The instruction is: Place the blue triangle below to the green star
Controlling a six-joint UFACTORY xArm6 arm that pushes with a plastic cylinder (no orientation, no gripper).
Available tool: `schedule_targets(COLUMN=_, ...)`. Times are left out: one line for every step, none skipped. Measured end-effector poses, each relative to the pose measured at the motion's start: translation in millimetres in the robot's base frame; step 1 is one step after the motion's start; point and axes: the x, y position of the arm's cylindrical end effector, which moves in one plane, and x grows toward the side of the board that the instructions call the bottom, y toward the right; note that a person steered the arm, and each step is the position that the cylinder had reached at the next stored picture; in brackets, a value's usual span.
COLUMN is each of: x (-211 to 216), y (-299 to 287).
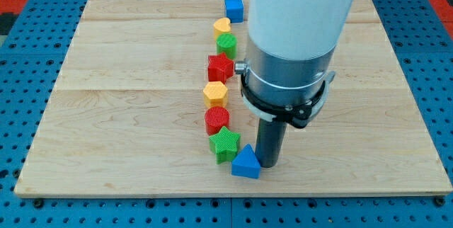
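Resting near the surface's bottom edge, the blue triangle sits just below-right of the green star. My tip, a plain rod tool grasping nothing, touches the triangle's right side.

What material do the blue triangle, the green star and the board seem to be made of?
Blue triangle and green star: probably 3D-printed plastic, matte, with fine ridged lines on top. Board: light wood, smooth, with visible grain and plank seams. My tip stands at the triangle's right edge.
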Motion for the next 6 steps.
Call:
schedule_targets(x=5, y=-4)
schedule_targets(x=6, y=-4)
schedule_targets(x=6, y=-5)
schedule_targets(x=11, y=-8)
schedule_targets(x=15, y=-11)
schedule_targets(x=18, y=-15)
